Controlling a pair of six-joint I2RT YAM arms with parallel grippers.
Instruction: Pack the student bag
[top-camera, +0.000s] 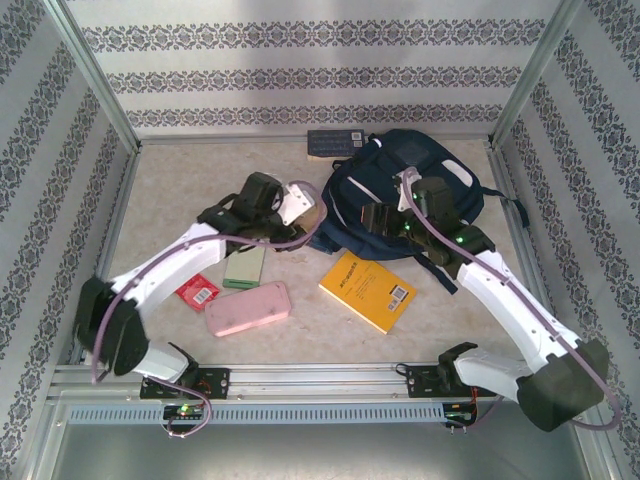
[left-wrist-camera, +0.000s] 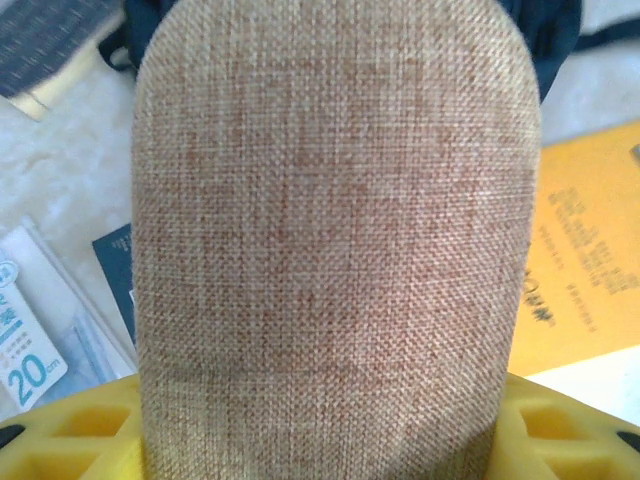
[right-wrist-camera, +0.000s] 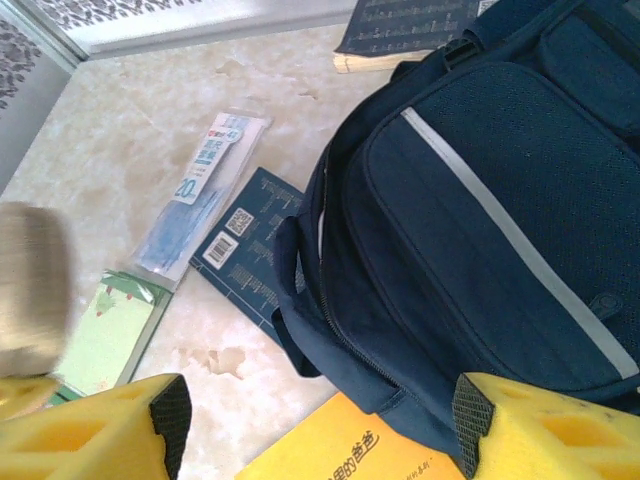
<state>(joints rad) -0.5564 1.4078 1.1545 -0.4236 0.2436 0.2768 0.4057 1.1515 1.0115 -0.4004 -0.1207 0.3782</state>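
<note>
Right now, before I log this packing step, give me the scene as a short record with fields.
bag: student bag, navy, lying at the back right
left end effector: closed around a tan woven item
right end effector: open, empty, by the bag's near edge
loose items: yellow book, pink case, green notepad, red packet
beside the bag: packaged ruler, dark blue booklet

Two white-shelled arms with black joints, the left arm (top-camera: 160, 265) and the right arm (top-camera: 510, 300), each trail a lilac cable (top-camera: 105, 330) behind the pincer. The fingers (right-wrist-camera: 90, 435) of the right pincer (right-wrist-camera: 320, 400) are yellow blocks with moulded recesses and black inner pads; the left pincer (left-wrist-camera: 320, 450) matches. A green light (top-camera: 460, 238) glows just behind the right pincer.
</note>
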